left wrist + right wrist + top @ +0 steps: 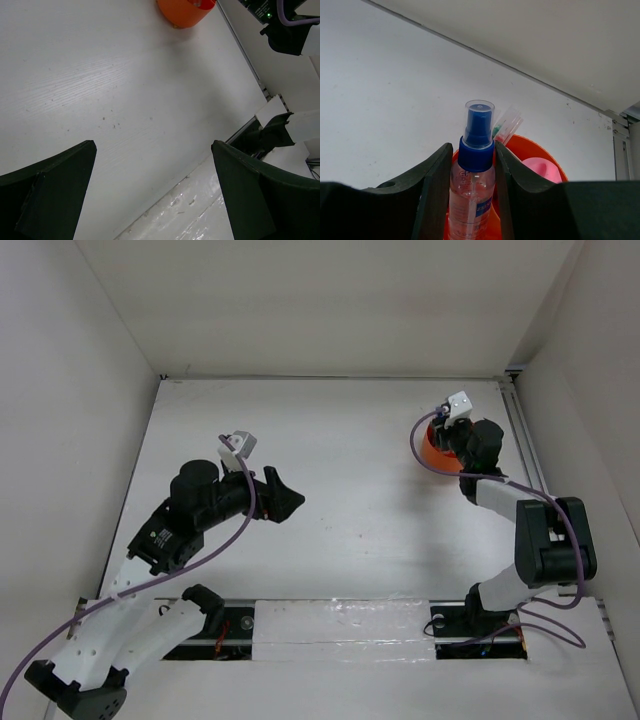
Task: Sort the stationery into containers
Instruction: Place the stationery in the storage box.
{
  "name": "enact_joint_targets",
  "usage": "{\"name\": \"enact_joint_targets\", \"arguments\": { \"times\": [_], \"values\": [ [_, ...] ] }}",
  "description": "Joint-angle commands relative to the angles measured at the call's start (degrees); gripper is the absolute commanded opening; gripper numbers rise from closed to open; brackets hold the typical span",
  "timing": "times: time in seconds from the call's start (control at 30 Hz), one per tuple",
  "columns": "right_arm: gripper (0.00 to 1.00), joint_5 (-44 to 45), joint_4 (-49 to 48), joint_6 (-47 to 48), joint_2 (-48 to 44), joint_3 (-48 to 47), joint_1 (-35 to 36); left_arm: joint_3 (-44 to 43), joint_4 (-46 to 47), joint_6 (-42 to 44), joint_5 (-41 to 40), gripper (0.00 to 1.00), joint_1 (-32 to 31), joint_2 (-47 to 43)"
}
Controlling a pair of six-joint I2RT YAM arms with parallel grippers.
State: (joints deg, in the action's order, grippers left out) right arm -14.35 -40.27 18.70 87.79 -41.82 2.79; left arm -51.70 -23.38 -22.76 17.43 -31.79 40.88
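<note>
Pinching the bottle (472, 185) upright in the right end effector (474, 150) over the tub (535, 147), far-right corner: lower straight, then release.

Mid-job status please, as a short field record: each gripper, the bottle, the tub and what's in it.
left gripper: open, empty, above bare table
right gripper: shut on blue-capped spray bottle
bottle pose: upright between the fingers, lower end inside the orange tub rim; contact with its floor hidden
tub position: far right side of table, under right gripper
tub contents: pink item, clear-capped pens leaning at far rim
</note>
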Motion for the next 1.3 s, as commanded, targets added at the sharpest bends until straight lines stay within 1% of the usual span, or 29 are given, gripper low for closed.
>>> {"name": "enact_joint_targets", "arguments": {
  "times": [0.0, 0.03, 0.07, 0.1, 0.27, 0.3, 0.57, 0.6, 0.63, 0.67, 0.73, 0.77, 1.0, 1.07, 1.13, 1.27],
  "values": [
    [0.04, 1.8, -2.3, 0.7, -0.3, -1.9, 1.2, 0.5, 2.0, 1.0, 0.9, 1.0, -0.1, -0.9],
    [0.07, 1.8, -2.3, 0.7, -0.3, -1.9, 1.2, 0.5, 2.0, 1.0, 0.9, 1.0, -0.1, -1.4],
    [0.13, 2.5, -2.3, 0.7, -0.3, -1.9, 1.2, 0.5, 2.0, 1.0, 0.9, 1.0, -0.1, -1.4],
    [0.15, 3.0, -2.3, 0.7, -0.9, -1.9, 1.2, 0.5, 2.0, 1.0, 0.9, 1.0, -0.1, -1.4],
    [0.23, 4.3, -2.8, 0.7, -0.9, -1.2, 1.7, 0.5, 2.0, 1.0, 0.9, 1.0, -0.1, -1.4],
    [0.27, 4.9, -2.8, 0.7, -0.9, -0.7, 2.2, 0.5, 2.0, 1.0, 0.9, 1.0, -0.1, -1.4],
    [0.27, 7.7, -3.3, 1.3, -1.4, -0.2, 3.3, 0.5, 2.0, 1.0, 0.2, 1.0, -0.1, -0.4],
    [0.32, 8.2, -3.3, 1.8, -1.4, -0.2, 3.3, 0.5, 2.0, 1.0, 0.2, 1.0, -0.1, -0.4],
    [0.33, 8.2, -3.3, 1.8, -1.4, -0.2, 3.3, 0.5, 2.0, 1.0, 0.2, 1.0, -0.1, -0.4],
    [0.36, 8.2, -3.3, 1.8, -1.4, -0.2, 3.3, 0.5, 2.0, 1.0, 0.2, 1.0, -0.1, -0.4],
    [0.36, 8.8, -3.8, 1.8, -1.4, -0.2, 3.3, 0.5, 2.0, 1.0, 0.2, 1.0, -0.1, -0.4],
    [0.38, 8.8, -3.8, 1.8, -1.4, -0.2, 3.3, 0.5, 2.0, 1.0, 0.2, 1.0, -0.1, -0.4],
    [0.39, 10.0, -4.4, 1.8, -1.4, 0.3, 3.8, 0.5, 2.0, 1.0, 0.2, 1.0, -0.1, -0.4],
    [0.36, 10.6, -5.2, 1.8, -1.4, 0.9, 3.8, 0.5, 2.0, 1.0, -0.3, 1.0, -0.1, -0.4],
    [0.36, 11.3, -6.2, 1.8, -1.4, 0.9, 3.8, 0.5, 2.0, 1.0, -0.3, 1.0, -0.1, -0.4],
    [0.38, 11.9, -7.5, 1.3, -2.4, 2.2, 4.3, 0.5, 2.0, 1.0, -0.3, 1.0, -0.1, -0.4]
  ]
}}
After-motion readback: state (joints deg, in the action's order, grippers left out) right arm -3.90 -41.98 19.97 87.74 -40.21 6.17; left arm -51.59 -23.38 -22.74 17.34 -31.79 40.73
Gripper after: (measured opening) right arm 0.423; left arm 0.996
